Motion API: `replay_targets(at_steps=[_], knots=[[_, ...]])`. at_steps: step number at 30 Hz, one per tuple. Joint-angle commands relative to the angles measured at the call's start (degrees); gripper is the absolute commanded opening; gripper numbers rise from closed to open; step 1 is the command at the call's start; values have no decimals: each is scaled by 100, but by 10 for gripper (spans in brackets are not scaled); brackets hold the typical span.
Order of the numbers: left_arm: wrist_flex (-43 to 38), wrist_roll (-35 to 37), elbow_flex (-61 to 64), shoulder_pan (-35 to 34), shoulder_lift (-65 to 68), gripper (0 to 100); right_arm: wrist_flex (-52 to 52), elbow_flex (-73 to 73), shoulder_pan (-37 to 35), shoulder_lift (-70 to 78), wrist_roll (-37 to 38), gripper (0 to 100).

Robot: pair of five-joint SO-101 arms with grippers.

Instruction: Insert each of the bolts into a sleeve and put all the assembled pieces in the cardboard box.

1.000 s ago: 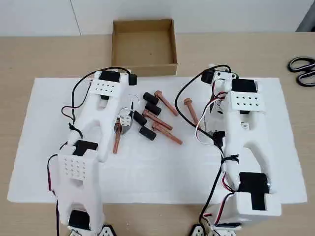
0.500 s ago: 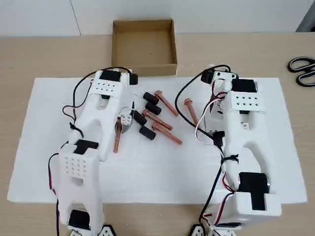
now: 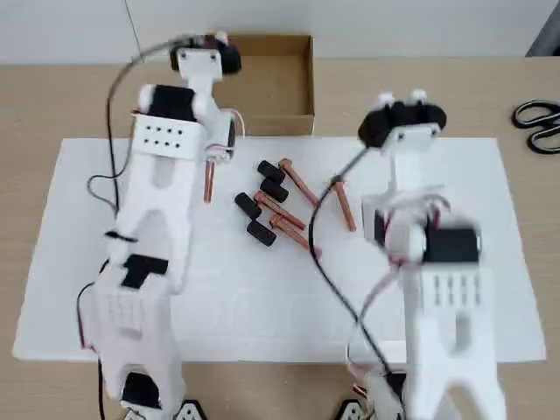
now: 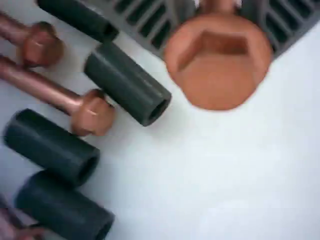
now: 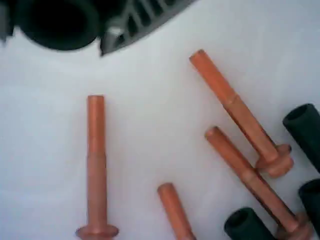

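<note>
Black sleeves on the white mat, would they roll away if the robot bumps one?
Probably yes: each black sleeve is a round tube lying on its side on the flat white mat. It looks stiff, and its open end shows that it is hollow, so it is likely light. Its smooth surface might be slippery to grip.

A wooden table [image 3: 52,96] is carrying a white sheet [image 3: 289,315], spreading beneath the left gripper [image 3: 214,157]. A cardboard box [image 3: 276,125] is sitting just beyond that gripper, and scissors [image 3: 535,122] are lying well off to its right.
</note>
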Motion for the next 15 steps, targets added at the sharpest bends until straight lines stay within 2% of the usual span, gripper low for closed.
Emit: replay_targets(at_steps=[1,5,9,13,15], knots=[[88,-26,286,26,-686,5,-1165,1521,-66,-1147,35,4],[88,26,549,123,-818,5,-2158,2655,-13,-1314,176,4],[-26,870,541,176,-1020,5,-3073,3341,22,-1332,202,4],[-308,1292,541,229,-1152,5,-4558,4026,-198,-1675,-677,4],[-316,1380,549,308,-1169,5,-5437,4466,-259,-2167,-826,4]])
